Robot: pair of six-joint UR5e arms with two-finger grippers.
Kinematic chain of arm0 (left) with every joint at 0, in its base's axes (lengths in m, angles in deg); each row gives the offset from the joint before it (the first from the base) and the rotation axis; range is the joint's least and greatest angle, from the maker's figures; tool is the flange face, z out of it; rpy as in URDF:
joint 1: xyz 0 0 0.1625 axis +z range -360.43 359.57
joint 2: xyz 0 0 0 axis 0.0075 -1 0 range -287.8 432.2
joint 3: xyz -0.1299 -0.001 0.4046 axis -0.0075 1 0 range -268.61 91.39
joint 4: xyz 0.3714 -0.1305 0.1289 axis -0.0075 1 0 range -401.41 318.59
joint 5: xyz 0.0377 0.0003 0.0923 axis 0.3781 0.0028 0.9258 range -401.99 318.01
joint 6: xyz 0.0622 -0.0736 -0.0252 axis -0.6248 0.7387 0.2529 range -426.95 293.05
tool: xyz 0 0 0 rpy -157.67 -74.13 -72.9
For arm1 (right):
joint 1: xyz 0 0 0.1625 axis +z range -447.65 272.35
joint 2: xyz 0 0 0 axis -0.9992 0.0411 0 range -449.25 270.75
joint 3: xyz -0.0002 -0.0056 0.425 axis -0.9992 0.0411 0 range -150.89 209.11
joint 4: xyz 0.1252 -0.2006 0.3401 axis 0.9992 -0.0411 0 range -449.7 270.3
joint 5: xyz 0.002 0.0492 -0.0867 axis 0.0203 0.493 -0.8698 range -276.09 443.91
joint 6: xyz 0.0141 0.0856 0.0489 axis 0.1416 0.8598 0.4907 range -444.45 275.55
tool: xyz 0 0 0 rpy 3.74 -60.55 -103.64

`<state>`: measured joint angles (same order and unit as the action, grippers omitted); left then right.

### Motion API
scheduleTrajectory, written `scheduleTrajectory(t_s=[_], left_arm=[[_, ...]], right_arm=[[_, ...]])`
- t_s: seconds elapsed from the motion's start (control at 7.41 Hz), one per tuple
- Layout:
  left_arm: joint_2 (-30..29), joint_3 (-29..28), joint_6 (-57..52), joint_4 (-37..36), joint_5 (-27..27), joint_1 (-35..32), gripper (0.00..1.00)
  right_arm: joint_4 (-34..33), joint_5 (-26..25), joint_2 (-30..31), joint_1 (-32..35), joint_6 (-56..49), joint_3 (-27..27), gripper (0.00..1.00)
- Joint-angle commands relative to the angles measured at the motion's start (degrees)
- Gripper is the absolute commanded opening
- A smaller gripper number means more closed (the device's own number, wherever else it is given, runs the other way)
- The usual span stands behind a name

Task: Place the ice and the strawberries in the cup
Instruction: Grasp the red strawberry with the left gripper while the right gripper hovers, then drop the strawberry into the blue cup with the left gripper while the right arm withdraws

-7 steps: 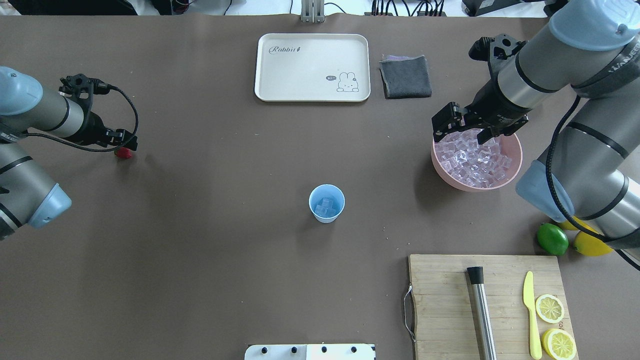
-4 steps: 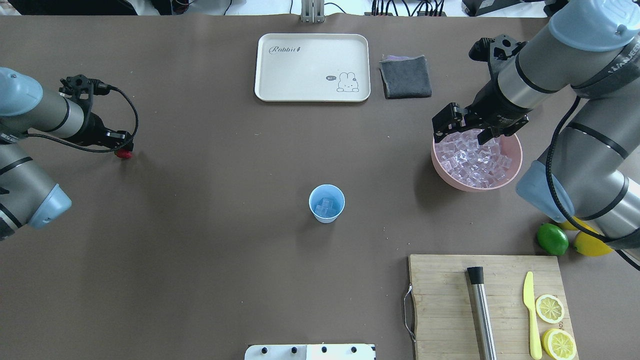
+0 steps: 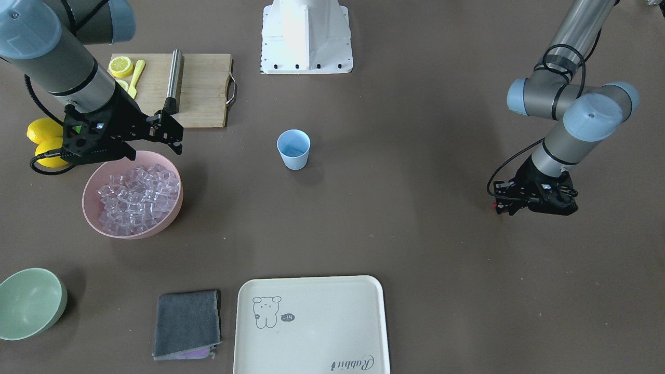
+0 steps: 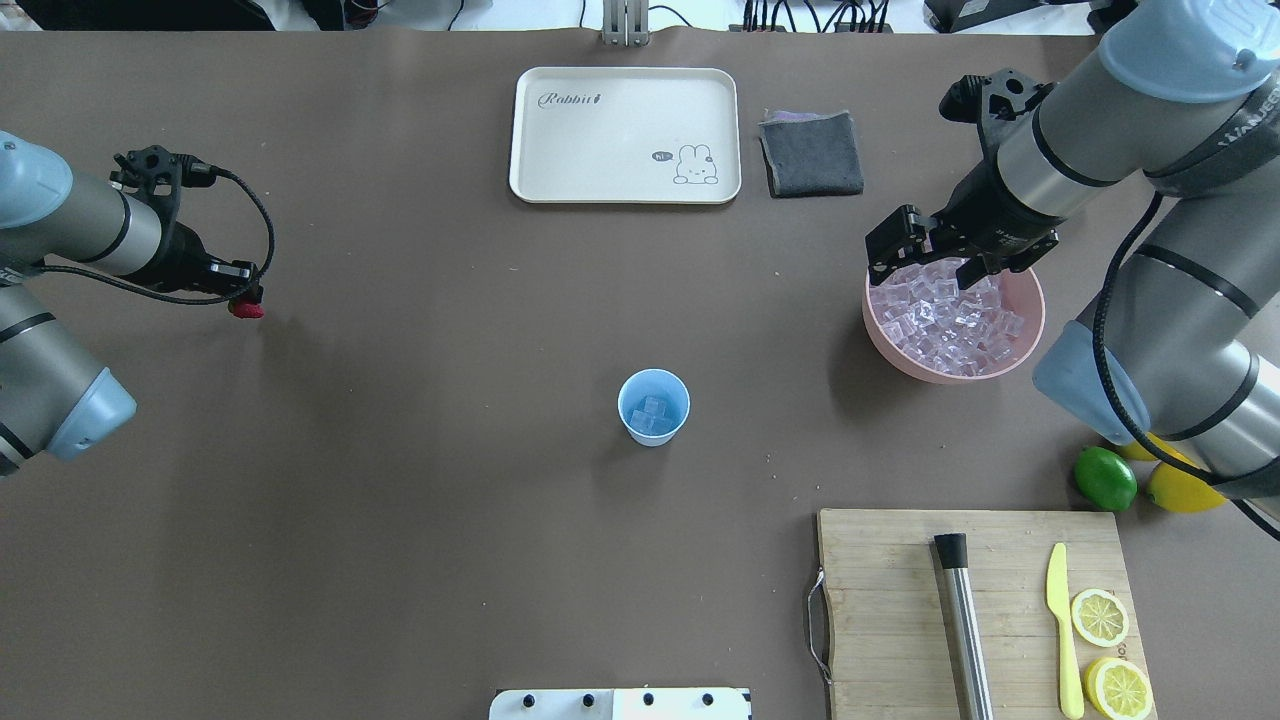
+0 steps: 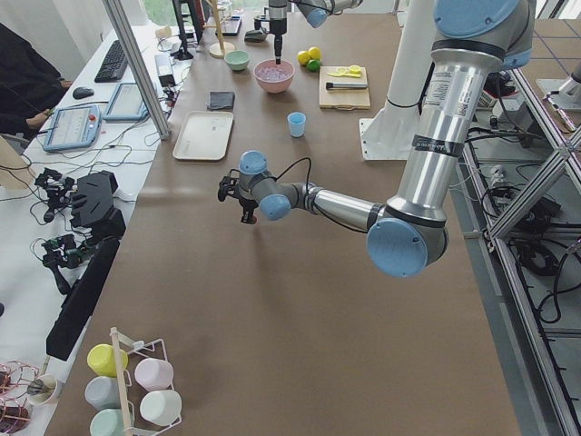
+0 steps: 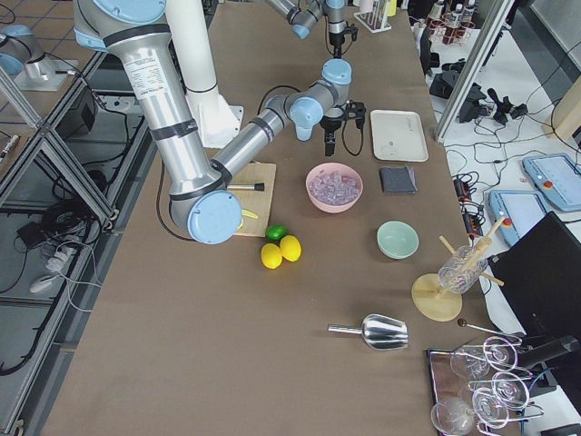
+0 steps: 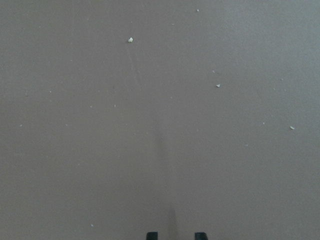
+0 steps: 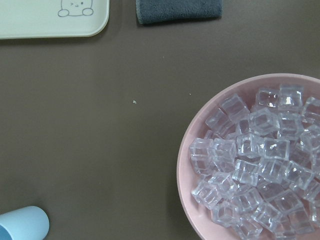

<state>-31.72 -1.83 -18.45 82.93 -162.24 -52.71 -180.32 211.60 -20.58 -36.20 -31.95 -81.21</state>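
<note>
The light-blue cup [image 4: 653,407] stands upright mid-table with a few cubes of ice [image 4: 650,414] inside. More ice [image 4: 950,320] fills the pink bowl [image 4: 880,340] on the right. My right gripper [image 4: 935,262] hangs open over the bowl's far rim, holding nothing. At the far left, my left gripper [image 4: 248,295] points down close to the table, shut on the small red strawberry [image 4: 246,310], which peeks out beside the fingers. The left wrist view shows only two fingertips [image 7: 151,235], slightly apart, over bare table. The strawberry [image 3: 495,206] shows as a red speck in the front-facing view.
A cream tray [image 4: 625,135] and a grey cloth [image 4: 810,152] lie at the back. A cutting board [image 4: 890,600] holds a muddler, a yellow knife and lemon halves. A lime and lemons [image 4: 1105,478] sit beside it. A pale green bowl [image 3: 28,304] is past the pink bowl.
The left arm has drawn slightly left and its gripper covers more of the strawberry. The right gripper has barely moved over the bowl.
</note>
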Motion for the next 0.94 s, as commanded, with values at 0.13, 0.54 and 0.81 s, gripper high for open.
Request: scheduleTrajectory(t_s=[0.13,0.54,0.81], left_arm=[[-4.4,14.5,13.9,-17.8,-2.0,-0.3,0.0],[-14.2,25.2,34.5,-32.0,3.0,12.4,0.0],[-23.8,24.5,38.8,-40.8,11.6,22.4,0.0]], right_arm=[[0.0,0.1,1.2,2.2,-1.9,-0.3,0.99],[0.0,1.1,10.2,8.6,-18.6,-0.3,0.99],[0.0,3.9,17.1,16.5,-33.3,0.1,0.99]])
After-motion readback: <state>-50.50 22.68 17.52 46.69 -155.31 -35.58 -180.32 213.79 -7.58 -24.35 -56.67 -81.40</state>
